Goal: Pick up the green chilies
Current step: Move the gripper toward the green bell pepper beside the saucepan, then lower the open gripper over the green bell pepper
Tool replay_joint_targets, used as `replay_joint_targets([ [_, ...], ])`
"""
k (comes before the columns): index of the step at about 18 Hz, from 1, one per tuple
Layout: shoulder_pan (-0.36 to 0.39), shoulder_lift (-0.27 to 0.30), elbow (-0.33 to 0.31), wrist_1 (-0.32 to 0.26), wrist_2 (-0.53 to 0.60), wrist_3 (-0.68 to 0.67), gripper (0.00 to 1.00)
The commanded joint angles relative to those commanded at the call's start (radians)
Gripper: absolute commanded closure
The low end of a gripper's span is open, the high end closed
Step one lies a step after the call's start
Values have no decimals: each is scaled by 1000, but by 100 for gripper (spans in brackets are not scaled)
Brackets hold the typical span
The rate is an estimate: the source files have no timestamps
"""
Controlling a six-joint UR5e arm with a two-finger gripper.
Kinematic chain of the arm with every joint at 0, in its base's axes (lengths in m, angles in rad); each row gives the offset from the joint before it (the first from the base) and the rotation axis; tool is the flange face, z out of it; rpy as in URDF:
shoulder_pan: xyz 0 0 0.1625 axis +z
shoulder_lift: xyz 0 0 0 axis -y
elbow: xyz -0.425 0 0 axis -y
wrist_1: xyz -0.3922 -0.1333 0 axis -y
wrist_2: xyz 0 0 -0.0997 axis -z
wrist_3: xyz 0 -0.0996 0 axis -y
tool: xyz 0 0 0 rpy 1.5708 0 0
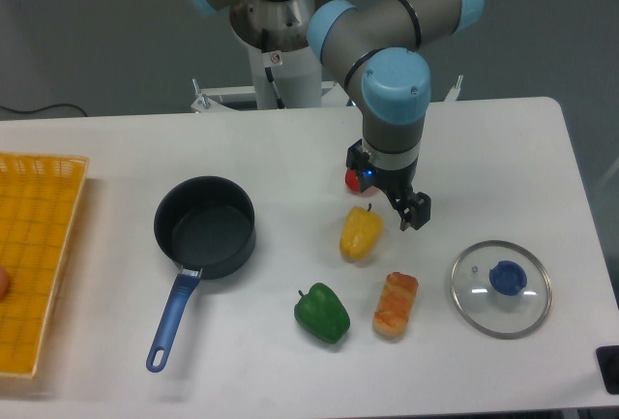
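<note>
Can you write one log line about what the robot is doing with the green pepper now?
phase: approach | gripper: above table, holding nothing seen | green pepper: on table, untouched | nearest: yellow pepper

green chilies open from above; bread just right, yellow pepper near behind.

A white counter with rounded corners fills most of the view, its surface smooth and evenly lit, with soft shadows. Behind its far edge lies a plain grey floor (matte, with no visible pattern). A thin dark cable trails across the floor near the counter's far left corner. No walls or windows show.
</note>
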Motion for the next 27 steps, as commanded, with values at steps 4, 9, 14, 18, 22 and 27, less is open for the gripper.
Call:
replay_joint_targets([
  [4, -3, 0, 0, 0, -3, 8, 0],
  [9, -21, -34, -17, 41, -5, -35, 0],
  [14, -48, -49, -15, 58, -3, -202, 0],
  [18, -71, -58, -17, 54, -5, -389, 0],
  [22, -112, -77, -9, 57, -11, -576, 0],
  [27, -143, -130, 58, 127, -23, -618, 0],
])
